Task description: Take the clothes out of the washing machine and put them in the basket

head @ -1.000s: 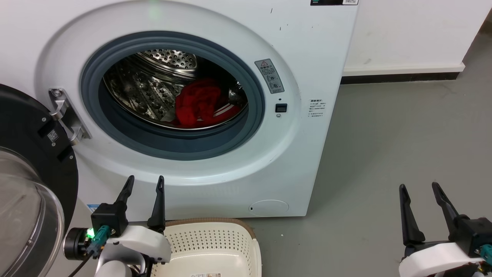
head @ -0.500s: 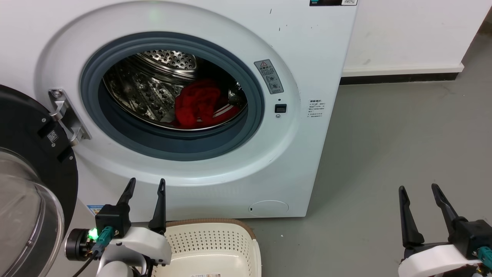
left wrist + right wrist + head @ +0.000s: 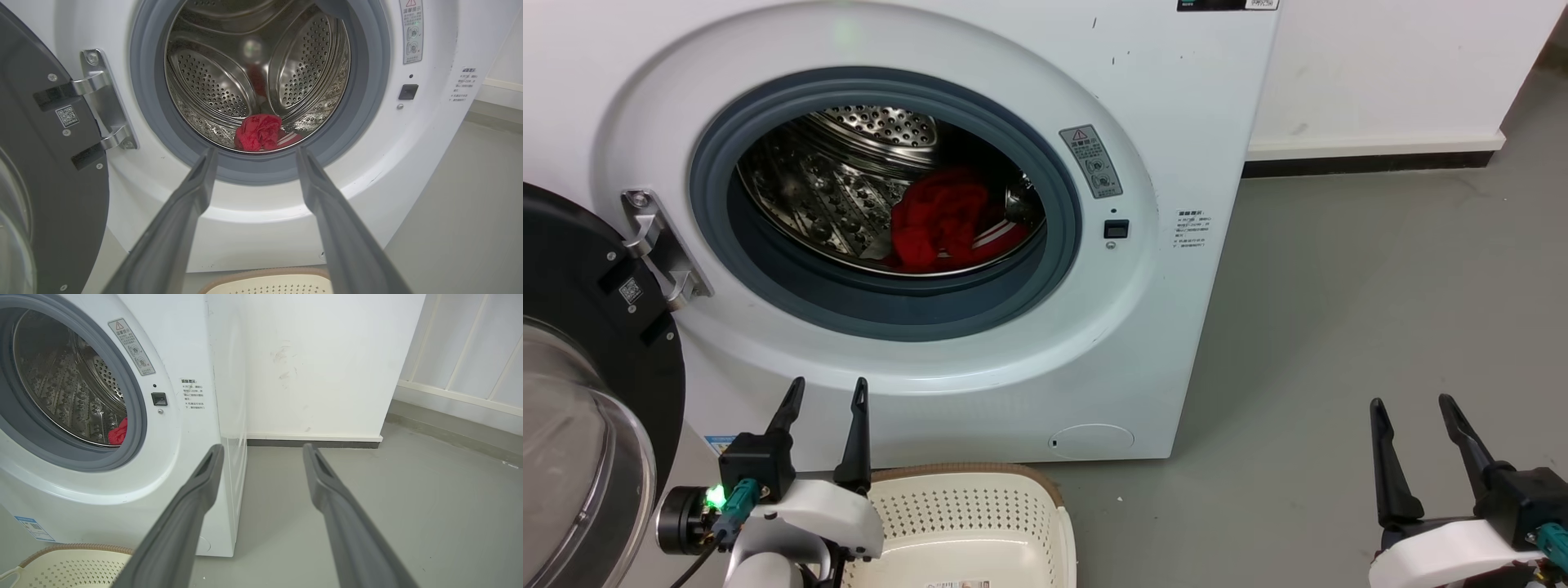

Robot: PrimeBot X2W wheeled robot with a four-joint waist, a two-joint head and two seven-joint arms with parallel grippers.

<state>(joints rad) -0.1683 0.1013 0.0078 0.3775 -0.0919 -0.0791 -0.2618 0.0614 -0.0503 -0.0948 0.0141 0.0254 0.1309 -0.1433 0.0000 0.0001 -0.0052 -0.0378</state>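
The left gripper (image 3: 825, 390) hovers low before the washing machine (image 3: 1176, 122), beside the far-left corner of the basket (image 3: 968, 472), with its jaws apart and empty. The right gripper (image 3: 1411, 404) hangs over the floor (image 3: 1339, 286) well to the right, jaws likewise apart. The clothes (image 3: 939, 216) lie bunched at the bottom of the steel drum (image 3: 817, 188), and the basket stands on the floor just before the washer.
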